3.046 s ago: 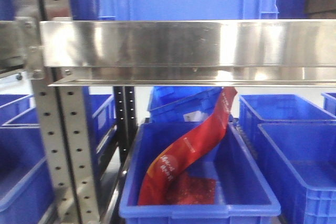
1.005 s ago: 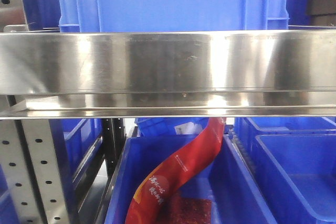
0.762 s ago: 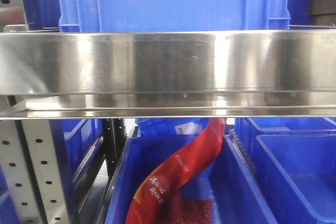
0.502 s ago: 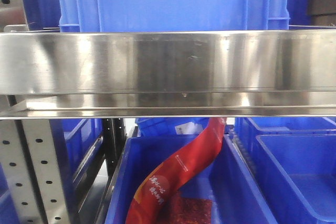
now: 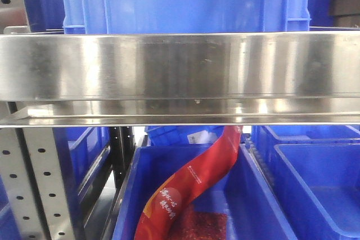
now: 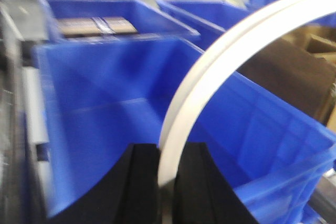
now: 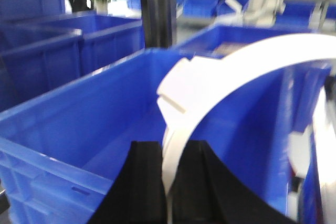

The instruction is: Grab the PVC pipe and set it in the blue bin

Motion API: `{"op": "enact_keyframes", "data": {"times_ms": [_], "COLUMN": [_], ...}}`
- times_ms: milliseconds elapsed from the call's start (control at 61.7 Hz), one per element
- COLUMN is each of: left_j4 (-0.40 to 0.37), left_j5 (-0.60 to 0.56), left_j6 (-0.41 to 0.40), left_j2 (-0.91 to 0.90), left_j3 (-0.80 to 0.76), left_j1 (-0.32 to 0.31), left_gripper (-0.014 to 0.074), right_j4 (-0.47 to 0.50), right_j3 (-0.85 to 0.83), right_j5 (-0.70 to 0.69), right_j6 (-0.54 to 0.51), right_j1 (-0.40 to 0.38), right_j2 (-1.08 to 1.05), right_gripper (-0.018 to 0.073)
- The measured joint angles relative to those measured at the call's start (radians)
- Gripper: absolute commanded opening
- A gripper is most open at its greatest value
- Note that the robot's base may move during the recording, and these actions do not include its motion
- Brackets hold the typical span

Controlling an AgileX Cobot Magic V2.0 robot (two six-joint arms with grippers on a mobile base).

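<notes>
PVC pipe, white and curved, arcs from the lower centre to the upper right of the left wrist view, above a large blue bin. The left tool is clamped on the pipe's lower end. In the right wrist view the right tool likewise grips the pipe at lower centre. A steel shelf fills the front view.

left end effector clamped on curved white PVC pipe, right end effector clamped likewise
</notes>
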Motion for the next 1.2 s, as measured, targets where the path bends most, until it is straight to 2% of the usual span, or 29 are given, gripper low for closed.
{"op": "enact_keyframes", "data": {"times_ms": [162,275,551,664,762,826,891,988,1069,1134,1199], "left_j4": [-0.012,-0.016,-0.018,-0.018,-0.018,-0.018,-0.018,-0.018,-0.020,-0.020,-0.020], "left_j5": [0.031,0.023,0.018,0.020,0.022,0.022,0.024,0.024,0.028,0.035,0.046], "left_j6": [0.000,0.000,0.000,0.000,0.000,0.000,0.000,0.000,0.000,-0.002,-0.002], "left_j2": [0.203,0.311,0.432,0.445,0.450,0.450,0.450,0.450,0.450,0.450,0.450], "left_j3": [-0.236,-0.334,-0.361,-0.361,-0.361,-0.361,-0.361,-0.362,-0.363,-0.365,-0.365], "left_j1": [-0.004,-0.006,-0.006,-0.006,-0.006,-0.006,-0.006,-0.006,-0.006,-0.006,-0.006], "left_gripper": [-0.0111,-0.0111,-0.0111,-0.0111,-0.0099,-0.0042,0.0080,0.0274,0.0394,0.0441,0.0444], "right_j4": [0.019,0.019,0.023,0.024,0.034,0.038,0.040,0.041,0.044,0.044,0.044], "right_j3": [-0.151,-0.233,-0.304,-0.304,-0.304,-0.307,-0.307,-0.307,-0.307,-0.307,-0.307], "right_j5": [0.048,0.048,0.052,0.059,0.061,0.061,0.061,0.061,0.061,0.060,0.060], "right_j6": [0.000,0.000,0.000,0.000,0.000,0.000,0.000,0.000,0.000,0.000,0.000], "right_j1": [0.018,0.020,0.030,0.030,0.030,0.030,0.030,0.030,0.030,0.030,0.030], "right_j2": [0.145,0.230,0.365,0.380,0.380,0.380,0.380,0.380,0.380,0.380,0.380], "right_gripper": [-0.0169,-0.0169,-0.0167,-0.0086,0.0064,0.0148,0.0225,0.0256,0.0256,0.0256,0.0256]}}
